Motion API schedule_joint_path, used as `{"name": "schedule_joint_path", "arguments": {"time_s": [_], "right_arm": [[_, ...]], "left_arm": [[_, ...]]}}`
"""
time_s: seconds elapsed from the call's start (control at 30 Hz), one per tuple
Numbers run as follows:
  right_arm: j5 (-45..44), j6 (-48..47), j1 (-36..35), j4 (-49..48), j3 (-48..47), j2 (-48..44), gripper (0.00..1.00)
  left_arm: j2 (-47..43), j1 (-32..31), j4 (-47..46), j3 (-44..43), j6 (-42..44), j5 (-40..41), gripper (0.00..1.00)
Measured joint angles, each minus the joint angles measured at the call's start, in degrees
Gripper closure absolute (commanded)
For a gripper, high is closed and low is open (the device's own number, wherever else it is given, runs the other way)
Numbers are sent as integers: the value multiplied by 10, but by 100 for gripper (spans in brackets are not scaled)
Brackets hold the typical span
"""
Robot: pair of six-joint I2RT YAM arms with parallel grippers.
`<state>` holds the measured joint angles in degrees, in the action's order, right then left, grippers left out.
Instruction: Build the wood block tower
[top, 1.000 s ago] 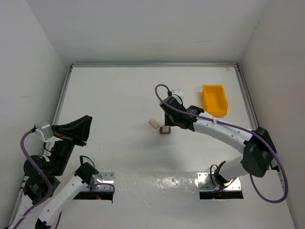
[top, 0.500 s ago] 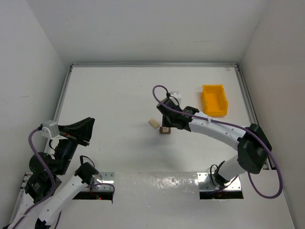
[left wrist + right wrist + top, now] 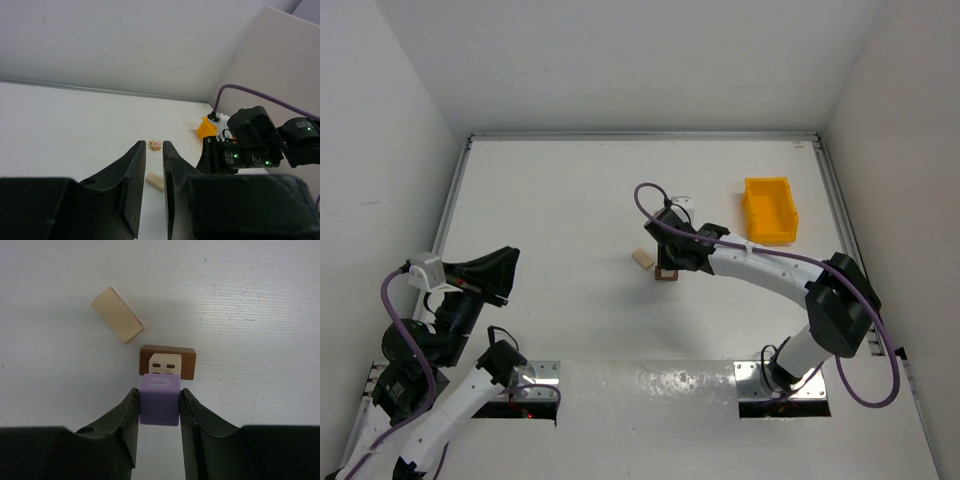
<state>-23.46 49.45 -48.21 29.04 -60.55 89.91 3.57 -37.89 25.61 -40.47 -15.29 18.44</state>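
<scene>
— What is the room like?
— A white bench (image 3: 570, 200), boxed in by plain white walls: a back wall (image 3: 620, 60), a left wall (image 3: 370, 150) and a right wall (image 3: 900, 120).
— Anything along the edges?
— A thin metal rail (image 3: 640, 136) runs where the bench meets the back wall, and down both sides.
— And the light?
— Even and soft, with faint shadows. The near strip (image 3: 650, 385) of the bench shines glossy.

Right gripper (image 3: 159, 404) extended, clamping purple block (image 3: 160, 389), left gripper (image 3: 153, 150) raised, barely parted
</scene>
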Motion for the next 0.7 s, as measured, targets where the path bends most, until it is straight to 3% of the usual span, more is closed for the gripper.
{"name": "schedule_joint_path", "arguments": {"time_s": [0.7], "right_arm": [[12, -11, 7, 2, -17, 21, 70]], "left_arm": [[0, 0, 2, 0, 0, 4, 82]]}}
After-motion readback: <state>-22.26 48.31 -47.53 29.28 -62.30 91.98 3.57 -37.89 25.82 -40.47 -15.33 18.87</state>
